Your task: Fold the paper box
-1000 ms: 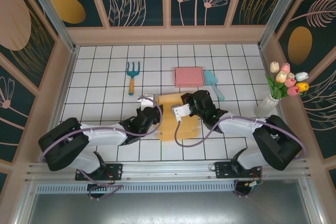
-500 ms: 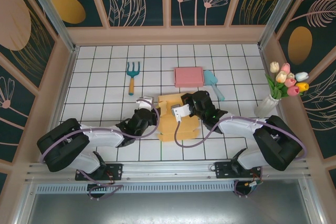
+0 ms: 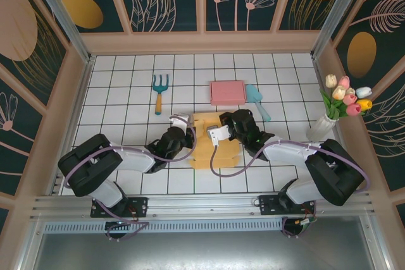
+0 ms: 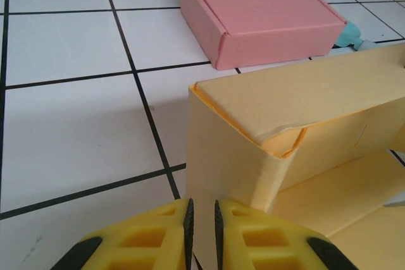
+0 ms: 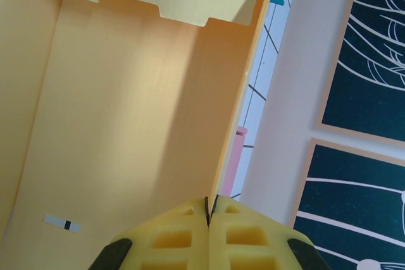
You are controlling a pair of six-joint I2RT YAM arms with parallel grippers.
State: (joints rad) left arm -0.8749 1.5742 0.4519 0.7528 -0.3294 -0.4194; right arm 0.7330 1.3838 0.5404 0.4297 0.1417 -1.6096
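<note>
Two grippers met the tan, half-folded paper box [image 3: 204,153] on the white tiled table [image 3: 126,93]: the right gripper [image 5: 209,203] clenched an upright wall, the left gripper [image 4: 202,210] sat nearly closed at a corner, grasp unclear. Light and easily creased, the board probably wanted pinching near its folds.

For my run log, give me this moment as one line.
paper box: partly folded | right tool: shut on a raised wall | left tool: nearly closed at box corner, grip unclear
</note>
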